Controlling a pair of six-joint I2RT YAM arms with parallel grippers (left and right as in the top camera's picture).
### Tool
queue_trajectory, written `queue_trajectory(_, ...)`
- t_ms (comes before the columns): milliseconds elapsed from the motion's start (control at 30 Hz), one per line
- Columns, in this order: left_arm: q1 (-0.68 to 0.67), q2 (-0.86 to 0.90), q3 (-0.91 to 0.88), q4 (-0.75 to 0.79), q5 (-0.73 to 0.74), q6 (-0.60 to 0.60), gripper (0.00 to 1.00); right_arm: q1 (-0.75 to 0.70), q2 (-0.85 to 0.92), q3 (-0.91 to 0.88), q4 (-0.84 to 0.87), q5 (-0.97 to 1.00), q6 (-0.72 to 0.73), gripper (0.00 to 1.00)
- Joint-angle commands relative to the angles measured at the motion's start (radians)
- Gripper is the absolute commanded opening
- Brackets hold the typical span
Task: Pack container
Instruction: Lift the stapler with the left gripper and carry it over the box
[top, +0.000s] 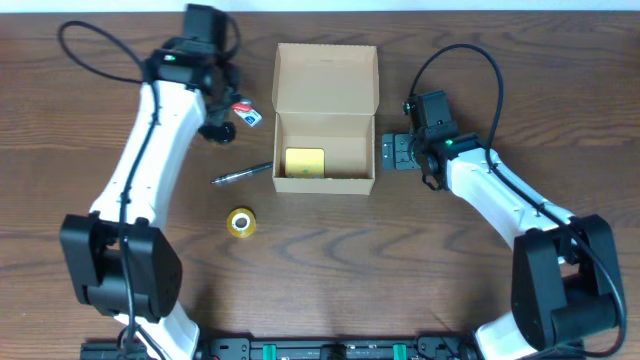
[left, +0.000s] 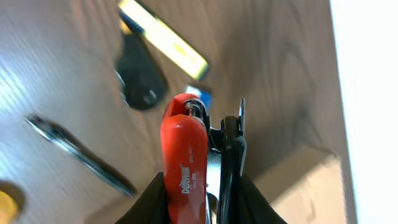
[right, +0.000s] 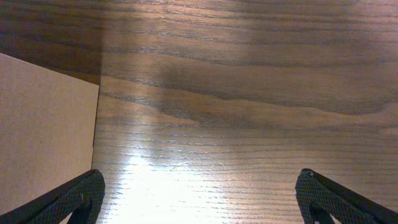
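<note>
- Our left fingers pinch a red tool in a narrow grip.
- Our right fingers stand wide and empty over the counter.
- The open box sits between both fingers, just beside the right ones.

Your way into the open tan cardboard box is free on its right half; a flat yellow pad fills the front left corner. A silver pen lies just beside its left wall.
</note>
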Motion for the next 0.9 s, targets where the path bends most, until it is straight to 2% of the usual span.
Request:
queue_trajectory(0,-0.054,0.005,0.018,0.019,-0.034,-0.093,0.06,-0.009,0.008,-0.003,-0.001,0.0,0.011,0.99)
queue_trajectory(400,-0.177,0.005,0.018,0.058,-0.034,-0.108,0.06,-0.009,0.008,-0.003,-0.001,0.0,0.011,0.99)
queue_trajectory(500,-0.21,0.006,0.018,0.112,-0.039,-0.118,0.06,-0.009,0.008,-0.003,-0.001,0.0,0.011,0.99)
queue_trajectory(700,-0.288,0.09,0.018,0.258,-0.029,-0.377,0.06,-0.009,0.008,-0.003,-0.001,0.0,0.011,0.99)
queue_trajectory(867,-0.311,0.142,0.018,0.309,0.031,-0.518,0.06,-0.009,0.008,-0.003,-0.001,0.0,0.011,0.99)
